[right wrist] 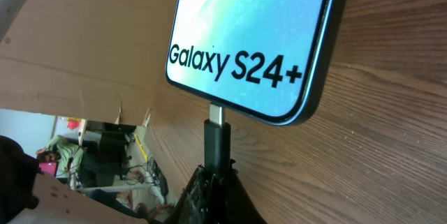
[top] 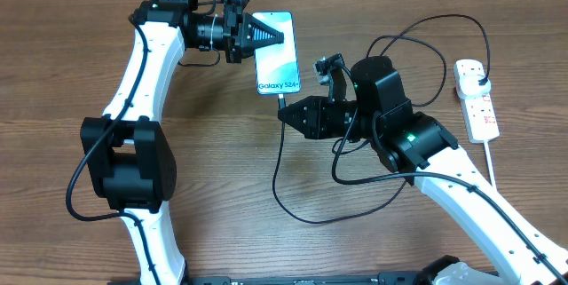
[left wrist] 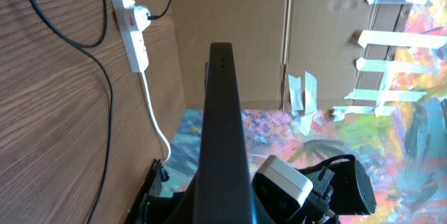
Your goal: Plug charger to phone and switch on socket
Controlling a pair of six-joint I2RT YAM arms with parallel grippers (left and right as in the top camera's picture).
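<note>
The phone (top: 280, 59) is held up above the top middle of the wooden desk (top: 222, 187), with its light blue screen up. The words "Galaxy S24+" sit at the end closest to the right arm.

The left gripper (top: 266, 35) comes in from the left. Its fingers are clamped on the far end of the phone, with one black finger lying over the screen. In the left wrist view the phone (left wrist: 222, 112) shows only as a thin dark edge.

The right gripper (top: 286, 110) is just below the near end of the phone. Its fingers are pinched tight on the small tip of the charger (top: 277, 156). In the right wrist view the tip (right wrist: 216, 144) is in the hole at the end of the phone (right wrist: 258, 35), and a bit of silver metal shows between them.

The thin black cable runs down from the phone, loops on the desk and goes up and over to the right. Its white plug (top: 480, 79) sits in the socket (top: 479, 107), a white power strip at the far right of the desk, well apart from the phone. The strip has small red marks. I cannot tell if its switch is on or off. A white cord (top: 491, 156) runs from the strip toward the front edge
</note>
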